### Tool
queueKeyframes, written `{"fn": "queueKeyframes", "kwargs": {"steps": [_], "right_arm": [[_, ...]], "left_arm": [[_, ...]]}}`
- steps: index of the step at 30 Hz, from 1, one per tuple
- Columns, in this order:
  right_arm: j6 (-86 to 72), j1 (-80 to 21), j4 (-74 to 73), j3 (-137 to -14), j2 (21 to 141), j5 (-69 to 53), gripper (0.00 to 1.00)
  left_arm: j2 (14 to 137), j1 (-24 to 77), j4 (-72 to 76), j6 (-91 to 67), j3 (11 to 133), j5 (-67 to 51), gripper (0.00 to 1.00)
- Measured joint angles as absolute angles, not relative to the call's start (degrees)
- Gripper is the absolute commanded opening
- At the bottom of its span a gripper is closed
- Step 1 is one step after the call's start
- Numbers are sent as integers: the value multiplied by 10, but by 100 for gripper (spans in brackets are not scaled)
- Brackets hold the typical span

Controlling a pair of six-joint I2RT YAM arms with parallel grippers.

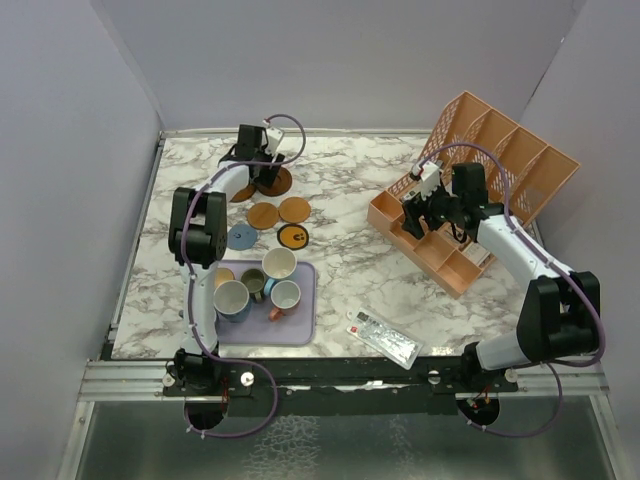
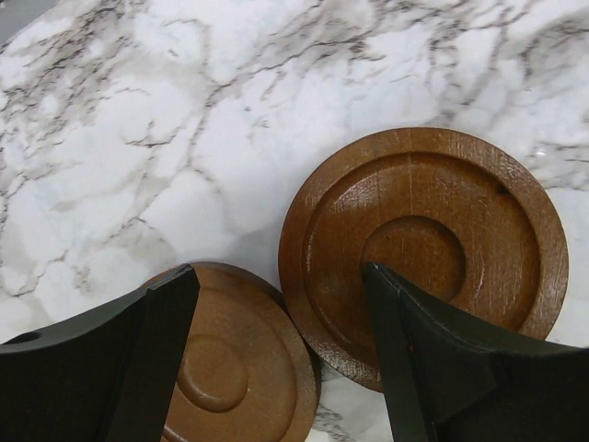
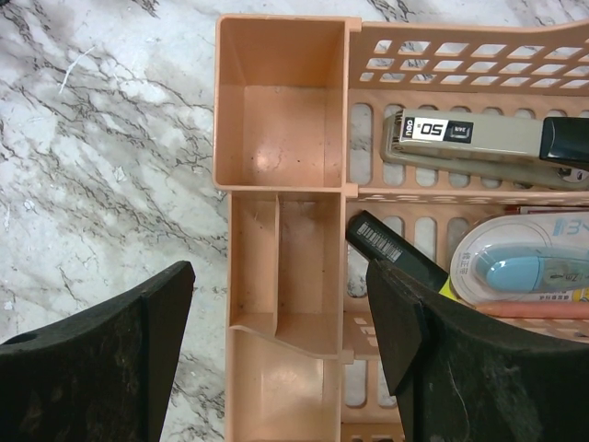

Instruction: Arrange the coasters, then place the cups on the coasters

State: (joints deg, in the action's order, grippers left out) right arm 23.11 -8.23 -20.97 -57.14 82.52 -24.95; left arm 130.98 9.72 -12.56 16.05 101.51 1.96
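Coasters, two dark brown wood discs, concentric rings, side by side

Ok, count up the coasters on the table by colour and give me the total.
Dark brown coasters: 2
Tan coasters: 2
Orange coaster with a black mark: 1
Grey-blue coaster: 1
Total: 6

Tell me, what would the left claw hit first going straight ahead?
Probably the dark brown coaster or its neighbouring coaster; the left gripper aims where they nearly meet, though depth is unclear.
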Motion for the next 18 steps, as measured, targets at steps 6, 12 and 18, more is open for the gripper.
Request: {"fn": "queueKeyframes", "kwargs": {"steps": [6,12,18], "right_arm": [[232,-82,-210,-571,833,-249,76],[234,-82,-210,-571,833,-249,76],[238,-82,-210,-571,833,-249,76]], "left_arm": [[1342,74,-134,162,1066,34,75],[1351,57,-133,153,1079,40,75],[1335,33,-110,144,1044,39,75]]}}
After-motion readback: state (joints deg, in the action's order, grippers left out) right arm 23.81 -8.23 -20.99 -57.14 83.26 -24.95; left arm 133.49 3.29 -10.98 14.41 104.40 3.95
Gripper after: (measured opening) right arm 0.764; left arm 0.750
